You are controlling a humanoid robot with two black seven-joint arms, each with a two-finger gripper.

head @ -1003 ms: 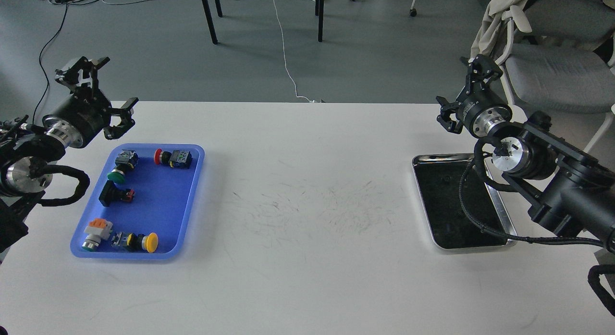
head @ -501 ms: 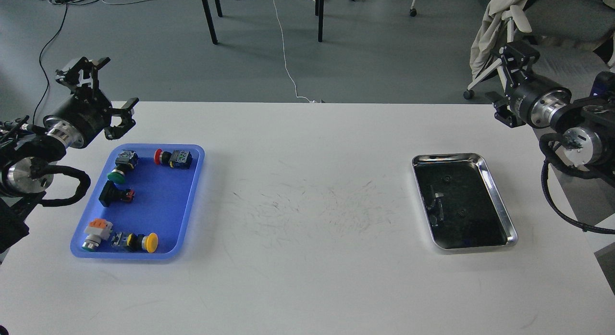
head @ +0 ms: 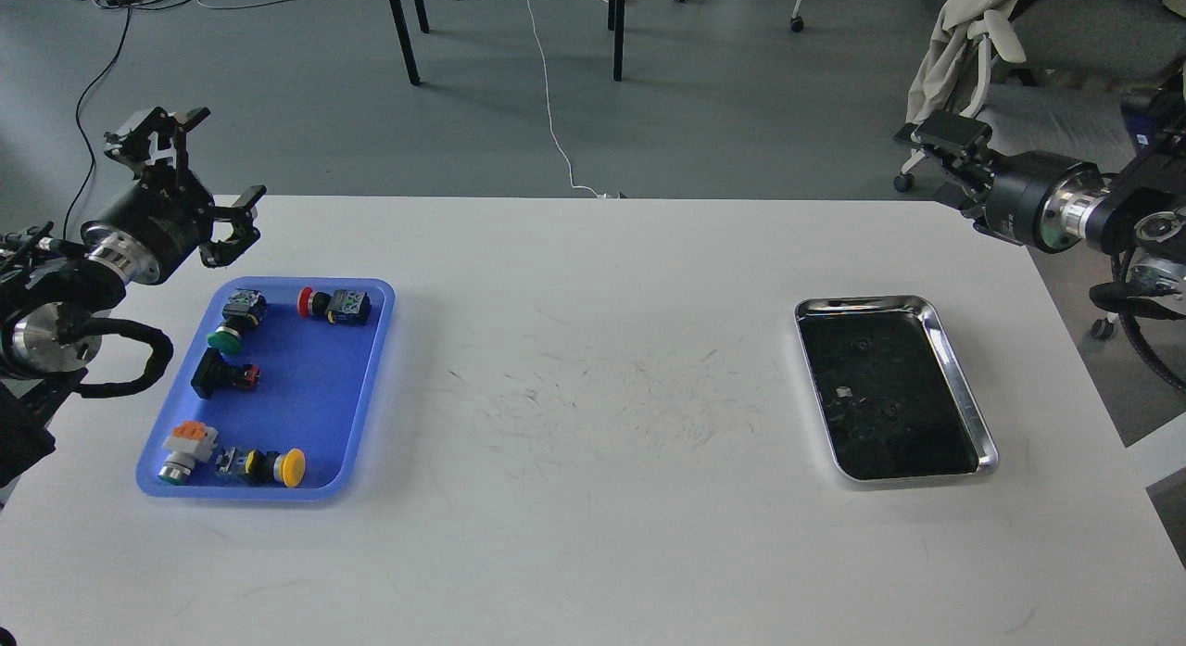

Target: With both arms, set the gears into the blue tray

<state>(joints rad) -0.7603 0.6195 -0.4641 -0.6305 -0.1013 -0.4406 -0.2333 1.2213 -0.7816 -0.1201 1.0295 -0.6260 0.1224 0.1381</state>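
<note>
The blue tray [head: 320, 396] lies on the left of the white table and holds several coloured push-button switches. Tiny black gears [head: 862, 347] show faintly on the dark inside of a shiny steel tray [head: 965, 398] at the right; another gear [head: 892, 410] lies lower in it. My left gripper [head: 199, 175] hangs open just beyond the blue tray's far left corner, with nothing between its fingers. My right gripper [head: 945, 164] is up beyond the table's far right corner, well clear of the steel tray, and looks open and empty.
Switches with green [head: 224, 338], red [head: 306, 302] and yellow [head: 293, 467] caps lie in the blue tray. A grey chair with cloth [head: 1056, 118] stands behind the right arm. Table legs and cables are on the floor beyond.
My right arm has swung up and to the right, off from over the steel tray, so the tray's inside is uncovered. The left arm has hardly moved.
</note>
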